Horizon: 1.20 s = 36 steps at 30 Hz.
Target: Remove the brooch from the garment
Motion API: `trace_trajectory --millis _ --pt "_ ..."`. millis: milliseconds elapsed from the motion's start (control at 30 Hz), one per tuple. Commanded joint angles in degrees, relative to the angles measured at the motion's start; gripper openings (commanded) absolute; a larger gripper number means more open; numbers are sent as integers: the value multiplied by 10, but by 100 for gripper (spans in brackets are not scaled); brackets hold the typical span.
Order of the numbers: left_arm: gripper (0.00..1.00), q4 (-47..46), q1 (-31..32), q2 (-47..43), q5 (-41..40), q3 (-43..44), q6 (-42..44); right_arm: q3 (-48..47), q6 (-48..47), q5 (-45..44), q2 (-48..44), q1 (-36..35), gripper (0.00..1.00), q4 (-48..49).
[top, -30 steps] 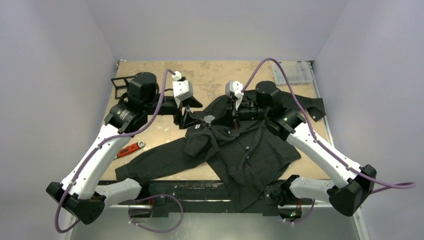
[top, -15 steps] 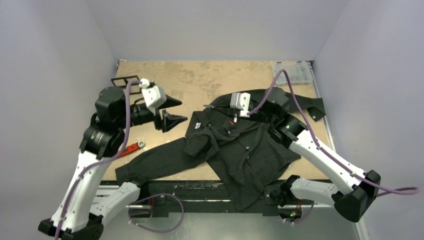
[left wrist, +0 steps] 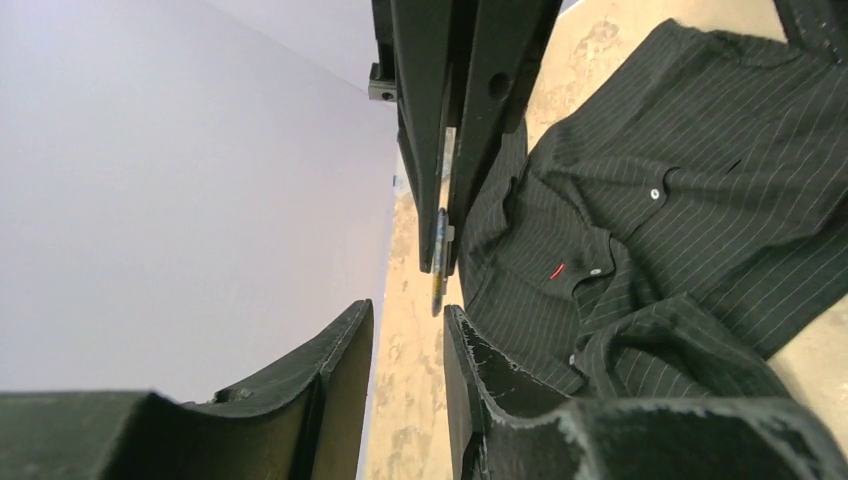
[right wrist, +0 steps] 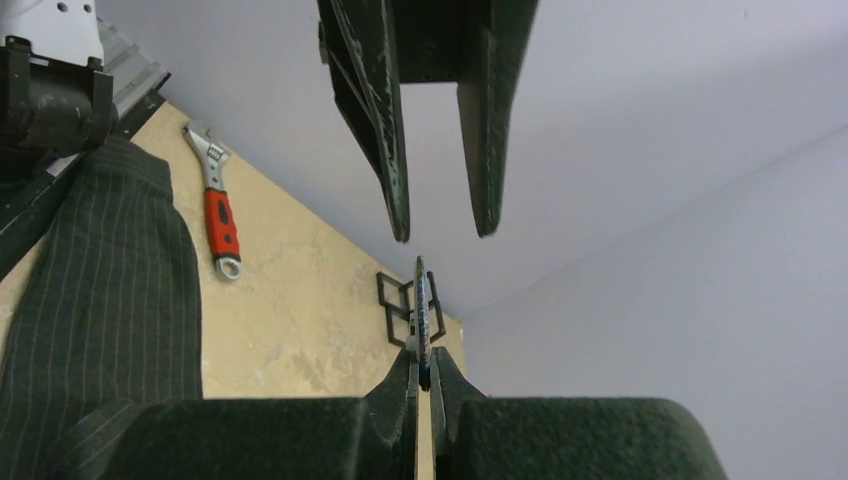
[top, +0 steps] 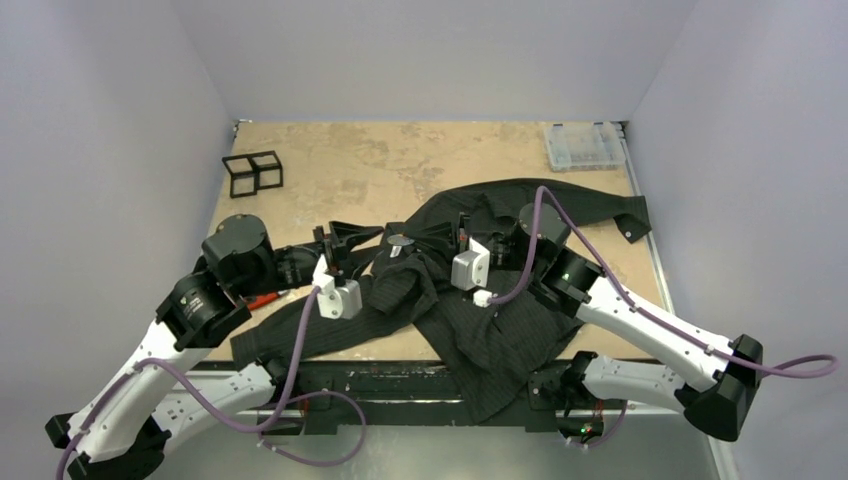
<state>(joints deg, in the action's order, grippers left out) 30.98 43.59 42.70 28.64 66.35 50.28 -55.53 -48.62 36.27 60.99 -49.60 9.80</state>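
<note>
Two pincers tip to tip above the counter (top: 350, 160)! The right pincer (right wrist: 422, 365): clamped tight on the brooch (right wrist: 422, 310), edge-on, clear of the cloth. The left pincer (left wrist: 405, 310): partly open, just short of it. The garment (top: 490, 335): sprawled crumpled beneath both.

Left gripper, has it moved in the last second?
Yes. The left gripper has swung round: its camera end, earlier level with the black frame, now lies nearer the table's near edge.

Light: even and soft from above; your table (top: 400, 160) reads bright.
Shadows: faint, hugging the shirt (top: 510, 335).
Focus: your wrist views soften close up.
</note>
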Motion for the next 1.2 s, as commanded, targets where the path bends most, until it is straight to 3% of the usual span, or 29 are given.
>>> trace_trajectory --millis 0,200,433,800,1167 --pt "32 -15 15 6 -33 3 75 11 -62 -39 -16 -24 0 51" --pt "31 -14 15 11 -9 -1 76 0 -48 -56 -4 -35 0 54" --pt "18 -20 15 2 11 -7 75 -6 -52 -66 6 -42 0 46" --pt "7 -2 15 12 18 -4 69 -16 -28 -75 20 -47 0 50" --pt "12 11 16 19 1 -5 69 -13 -26 -75 22 -47 0 52"
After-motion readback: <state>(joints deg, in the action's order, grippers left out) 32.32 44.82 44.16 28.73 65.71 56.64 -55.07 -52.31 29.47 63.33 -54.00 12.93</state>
